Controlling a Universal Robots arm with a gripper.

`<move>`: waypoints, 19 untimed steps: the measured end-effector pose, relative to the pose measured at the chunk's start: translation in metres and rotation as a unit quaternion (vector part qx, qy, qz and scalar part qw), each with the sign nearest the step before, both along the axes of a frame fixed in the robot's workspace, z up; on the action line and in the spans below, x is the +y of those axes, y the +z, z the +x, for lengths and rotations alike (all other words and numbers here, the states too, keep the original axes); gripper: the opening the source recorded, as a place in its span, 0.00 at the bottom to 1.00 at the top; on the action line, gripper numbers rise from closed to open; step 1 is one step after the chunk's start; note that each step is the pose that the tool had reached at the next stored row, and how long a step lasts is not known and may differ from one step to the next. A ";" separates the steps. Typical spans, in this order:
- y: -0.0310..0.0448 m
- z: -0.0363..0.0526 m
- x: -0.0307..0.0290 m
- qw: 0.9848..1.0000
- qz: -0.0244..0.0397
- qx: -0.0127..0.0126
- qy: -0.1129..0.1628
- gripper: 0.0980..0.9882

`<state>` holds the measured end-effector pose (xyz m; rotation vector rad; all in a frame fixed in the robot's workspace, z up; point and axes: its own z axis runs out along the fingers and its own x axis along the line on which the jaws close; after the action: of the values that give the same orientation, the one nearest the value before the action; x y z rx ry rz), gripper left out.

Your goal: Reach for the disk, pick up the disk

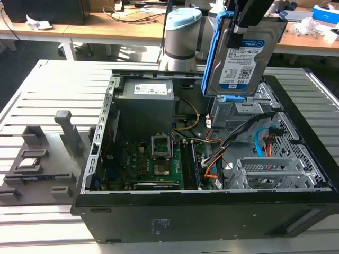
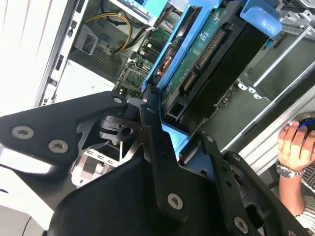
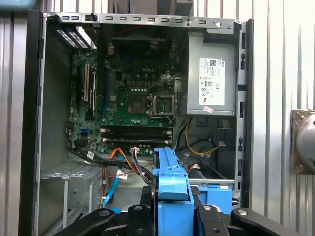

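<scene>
The gripper [image 1: 237, 32] is clamped on the upper edge of the hard-drive disk [image 1: 238, 66]. The disk hangs straight below it, long axis near vertical (label toward the exterior camera), above the open computer case [image 1: 212, 203], over the drive bays.
</scene>
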<state>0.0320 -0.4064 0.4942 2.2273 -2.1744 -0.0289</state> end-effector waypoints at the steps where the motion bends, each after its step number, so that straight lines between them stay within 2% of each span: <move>1: 0.0000 0.0000 -0.0016 1.000 0.000 0.000 0.000 0.30; 9: 0.0000 0.0000 -0.0140 1.000 0.000 0.000 0.000 0.30; 19: 0.0000 0.0000 -0.0332 1.000 0.000 0.000 0.000 0.30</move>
<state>0.0320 -0.4396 0.4942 2.2272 -2.1744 -0.0289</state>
